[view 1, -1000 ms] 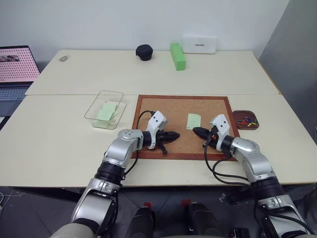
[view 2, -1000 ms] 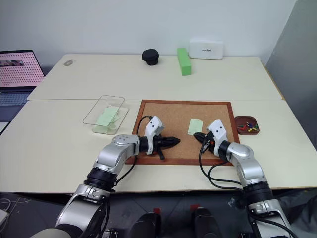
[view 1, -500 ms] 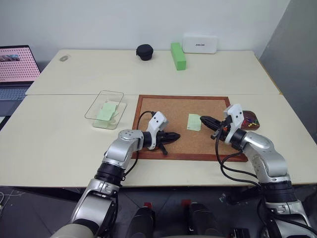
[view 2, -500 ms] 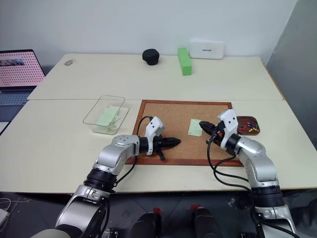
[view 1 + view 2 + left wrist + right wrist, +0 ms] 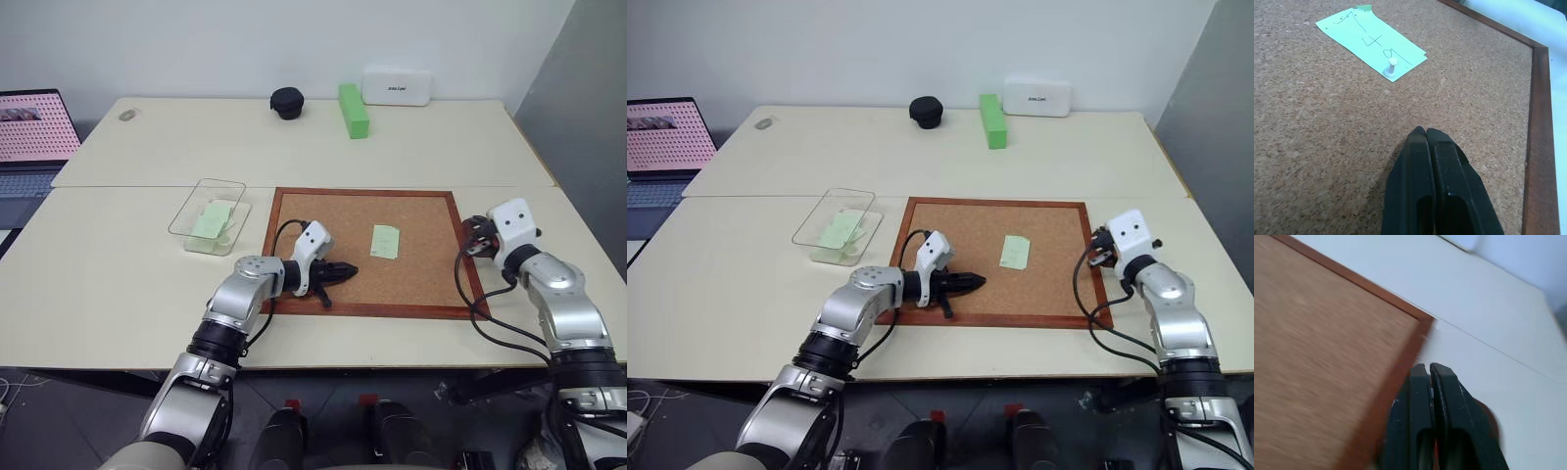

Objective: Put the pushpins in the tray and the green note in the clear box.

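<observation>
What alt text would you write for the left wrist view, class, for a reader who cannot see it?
The left gripper, fingers shut and holding nothing, hovers over a cork board. Beyond the fingertips a green note with handwriting lies on the cork, fixed near one end by a pale pushpin. The board's red-brown frame runs along one side.

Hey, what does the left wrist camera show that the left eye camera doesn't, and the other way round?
Left wrist view: dark handwriting on the green note and a white pushpin stuck through it near one end.
Left eye view: the clear box with a green slip inside, the green block, the white box, and a laptop off to the left.
Both: the shut left pincer over the cork board, tips aimed toward the note but apart from it.
</observation>
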Available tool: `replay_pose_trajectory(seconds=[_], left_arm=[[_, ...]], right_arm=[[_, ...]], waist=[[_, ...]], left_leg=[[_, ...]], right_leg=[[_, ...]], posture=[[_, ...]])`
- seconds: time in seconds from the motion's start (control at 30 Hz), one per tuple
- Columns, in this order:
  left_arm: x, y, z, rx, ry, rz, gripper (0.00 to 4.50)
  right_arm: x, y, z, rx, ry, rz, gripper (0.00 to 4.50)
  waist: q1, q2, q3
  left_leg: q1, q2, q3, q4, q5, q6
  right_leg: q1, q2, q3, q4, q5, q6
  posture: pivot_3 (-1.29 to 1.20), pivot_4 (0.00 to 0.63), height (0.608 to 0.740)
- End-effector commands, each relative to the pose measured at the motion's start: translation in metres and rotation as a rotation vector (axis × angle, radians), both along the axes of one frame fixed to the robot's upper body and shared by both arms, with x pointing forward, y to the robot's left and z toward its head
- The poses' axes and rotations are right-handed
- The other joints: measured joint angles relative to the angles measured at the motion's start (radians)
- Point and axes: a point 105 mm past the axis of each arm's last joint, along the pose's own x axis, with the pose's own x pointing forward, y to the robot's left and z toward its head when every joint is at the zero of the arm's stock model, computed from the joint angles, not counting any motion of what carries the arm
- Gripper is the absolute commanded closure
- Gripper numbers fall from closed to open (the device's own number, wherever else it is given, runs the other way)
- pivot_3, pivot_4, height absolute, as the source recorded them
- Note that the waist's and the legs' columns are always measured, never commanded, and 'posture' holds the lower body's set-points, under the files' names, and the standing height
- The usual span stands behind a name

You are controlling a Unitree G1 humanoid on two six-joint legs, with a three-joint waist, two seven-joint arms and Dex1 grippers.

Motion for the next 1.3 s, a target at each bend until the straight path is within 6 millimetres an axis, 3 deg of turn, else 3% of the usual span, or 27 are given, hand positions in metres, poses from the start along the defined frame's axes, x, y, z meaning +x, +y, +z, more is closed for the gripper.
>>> replay_pose_trajectory(seconds=[0.03, 0.1, 0.2, 0.8, 0.83, 0.93, 1.17, 1.3], left_arm=[[-0.009, -0.004, -0.016, 0.033, 0.056, -0.037, 4.5], [-0.009, -0.004, -0.016, 0.033, 0.055, -0.036, 4.5], [-0.009, -0.004, -0.016, 0.034, 0.055, -0.035, 4.5], [-0.009, -0.003, -0.017, 0.035, 0.057, -0.029, 4.5], [-0.009, -0.004, -0.017, 0.035, 0.057, -0.029, 4.5], [-0.008, -0.004, -0.017, 0.034, 0.058, -0.03, 4.5], [-0.007, -0.001, -0.016, 0.038, 0.057, -0.024, 4.5], [-0.007, -0.001, -0.016, 0.04, 0.055, -0.022, 4.5]], right_arm=[[0.006, -0.012, 0.016, -0.045, -0.06, -0.042, 4.48], [0.008, -0.015, 0.014, -0.041, -0.055, -0.056, 4.48], [0.011, -0.015, 0.014, -0.027, -0.056, -0.057, 3.95], [0.012, -0.014, 0.014, -0.061, -0.059, -0.031, 0.31], [0.011, -0.007, 0.014, -0.054, -0.056, -0.002, 0.02], [0.01, 0.012, 0.013, -0.008, -0.051, 0.081, 0.02], [-0.013, 0.084, 0.013, 0.211, 0.009, 0.426, 0.02], [-0.02, 0.111, 0.008, 0.273, 0.049, 0.514, 0.02]], waist=[[0.0, 0.0, 0.0], [0.0, 0.0, 0.0], [0.0, 0.0, 0.0], [-0.001, 0.0, 0.0], [-0.001, 0.0, 0.0], [-0.001, 0.0, 0.0], [-0.001, 0.0, 0.0], [-0.001, 0.0, 0.0]], left_leg=[[0.0, 0.0, 0.0, 0.0, 0.0, 0.0], [0.0, 0.0, 0.0, 0.0, 0.0, 0.0], [0.0, 0.0, 0.0, 0.0, 0.0, 0.0], [0.0, 0.0, 0.0, 0.0, 0.0, 0.0], [0.0, 0.0, 0.0, 0.0, 0.0, 0.0], [0.0, 0.0, 0.0, 0.0, 0.0, 0.0], [0.0, 0.0, 0.0, 0.0, 0.0, 0.0], [0.0, 0.0, 0.0, 0.0, 0.0, 0.0]], right_leg=[[0.0, 0.0, 0.0, 0.0, 0.0, 0.0], [0.0, 0.0, 0.0, 0.0, 0.0, 0.0], [0.0, 0.0, 0.0, 0.0, 0.0, 0.0], [0.0, 0.0, 0.0, 0.0, 0.0, 0.0], [0.0, 0.0, 0.0, 0.0, 0.0, 0.0], [0.0, 0.0, 0.0, 0.0, 0.0, 0.0], [0.0, 0.0, 0.0, 0.0, 0.0, 0.0], [0.0, 0.0, 0.0, 0.0, 0.0, 0.0]], posture=[[0.0, 0.15, 0.74], [0.0, 0.15, 0.74], [0.0, 0.15, 0.74], [0.0, 0.15, 0.74], [0.0, 0.15, 0.74], [0.0, 0.15, 0.74], [0.0, 0.15, 0.74], [0.0, 0.15, 0.74]])
